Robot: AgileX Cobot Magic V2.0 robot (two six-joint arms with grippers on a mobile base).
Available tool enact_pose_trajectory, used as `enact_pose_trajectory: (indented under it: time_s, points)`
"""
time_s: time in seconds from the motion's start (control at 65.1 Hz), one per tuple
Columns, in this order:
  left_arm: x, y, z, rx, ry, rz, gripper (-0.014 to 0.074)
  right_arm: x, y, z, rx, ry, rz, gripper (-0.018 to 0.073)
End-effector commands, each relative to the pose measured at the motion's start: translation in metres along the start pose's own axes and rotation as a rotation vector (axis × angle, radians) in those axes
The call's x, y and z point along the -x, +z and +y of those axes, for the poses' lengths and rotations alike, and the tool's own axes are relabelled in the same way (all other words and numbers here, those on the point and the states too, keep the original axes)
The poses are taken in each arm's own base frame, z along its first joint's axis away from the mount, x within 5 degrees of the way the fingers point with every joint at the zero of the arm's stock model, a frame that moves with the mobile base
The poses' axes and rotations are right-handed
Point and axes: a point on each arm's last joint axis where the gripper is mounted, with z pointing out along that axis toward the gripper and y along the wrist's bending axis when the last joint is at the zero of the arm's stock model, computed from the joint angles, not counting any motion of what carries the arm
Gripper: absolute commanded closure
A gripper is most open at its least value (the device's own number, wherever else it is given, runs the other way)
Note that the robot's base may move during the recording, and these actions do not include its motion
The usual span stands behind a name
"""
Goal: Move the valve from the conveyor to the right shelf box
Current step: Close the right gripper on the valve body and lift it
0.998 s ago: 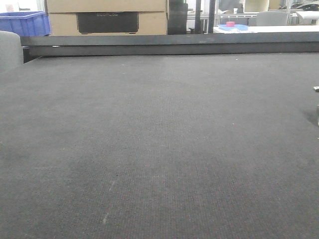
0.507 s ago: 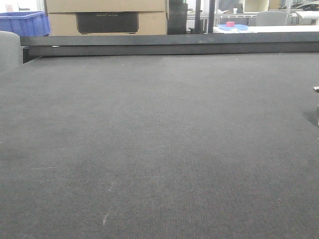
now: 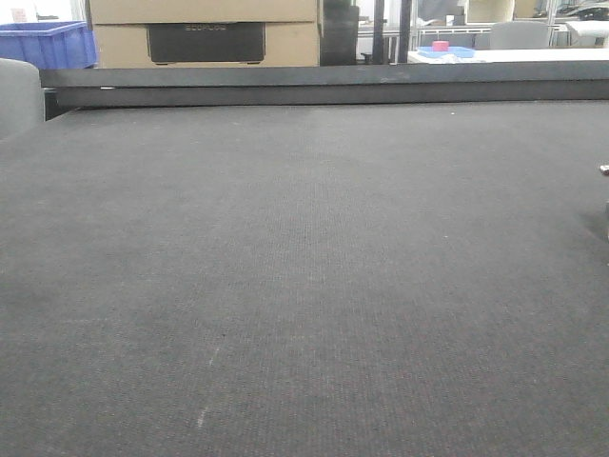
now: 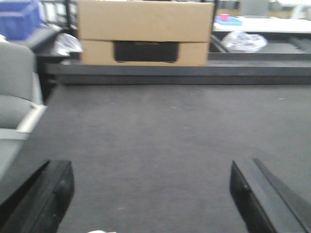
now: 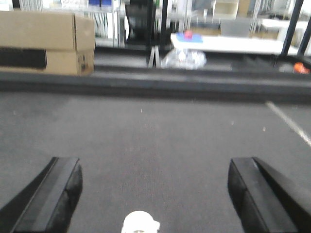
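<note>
**A:** Arm pose, both wrists?

**B:** Both hung low over the conveyor [image 3: 304,286], with the cameras looking along the belt toward 12 o'clock. The left gripper [image 4: 150,167] was released. Its black fingers [image 4: 43,199] sat at 7 and 5 o'clock, wide apart, with bare belt between them. The right gripper [image 5: 155,162] was spread the same way, fingers [image 5: 262,199] wide apart and clasping nothing.

**A:** Valve location?

**B:** Not certain. A white round piece [image 5: 140,224] sat at 6 o'clock in the right wrist view, between the fingers and cut by the frame edge. It was blurred, so I could not tell whether it was the valve or whether it touched the belt.

**A:** Differences between views?

**B:** The front view showed belt, plus a small pale scrap [image 3: 603,169] cut off at 3 o'clock. The left wrist view showed a grey moulded unit [image 4: 14,102], at 9 o'clock. Only the right wrist view showed a white stripe [image 5: 289,121] on the belt at 3 o'clock and an orange item [image 5: 301,68] at 2 o'clock.

**A:** Surface, room?

**B:** The belt was dark grey and woven, with a dark rail [image 3: 324,88] along its far edge. Behind the rail stood a cardboard box [image 3: 114,43] at 11 o'clock and a blue bin [image 3: 48,43] at 10. A pink object [image 3: 440,46] rested on a blue dish [image 3: 459,53] at 1 o'clock, on a white table [image 5: 228,43]. A crumpled clear bag [image 5: 183,58] lay just beyond the rail.
</note>
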Motion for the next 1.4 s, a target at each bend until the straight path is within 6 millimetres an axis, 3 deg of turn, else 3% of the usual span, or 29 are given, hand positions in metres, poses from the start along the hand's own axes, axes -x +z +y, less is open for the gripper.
enact_pose_trajectory:
  time_s: [0.0,0.23,0.338,0.384,0.752,1.059,1.382]
  points:
    - [0.008,0.008,-0.004,-0.033,-0.042,-0.003,0.0015,0.017,0.018,-0.001,0.001,-0.013,0.128,0.0100]
    - [0.017,0.016,-0.013,-0.091,-0.034,-0.003,0.0015,0.048,0.071,-0.002,0.021,-0.020,0.402,0.0121]
    - [0.017,0.016,-0.014,-0.094,-0.034,0.004,0.0015,0.047,0.097,-0.002,0.031,-0.018,0.544,0.0039]
    - [0.017,0.016,-0.014,-0.094,-0.034,0.004,0.0015,0.042,0.110,-0.003,0.035,-0.016,0.610,-0.0017]
    - [0.016,0.016,-0.014,-0.094,-0.033,0.006,0.0015,-0.017,0.177,-0.005,0.050,0.001,0.960,-0.0009]
    - [0.016,0.016,-0.014,-0.094,-0.033,0.006,0.0015,-0.058,0.220,-0.007,0.047,0.010,1.049,-0.0009]
    - [0.016,0.016,-0.014,-0.094,-0.033,0.011,0.0015,-0.090,0.246,-0.009,0.043,0.015,1.094,-0.0009]
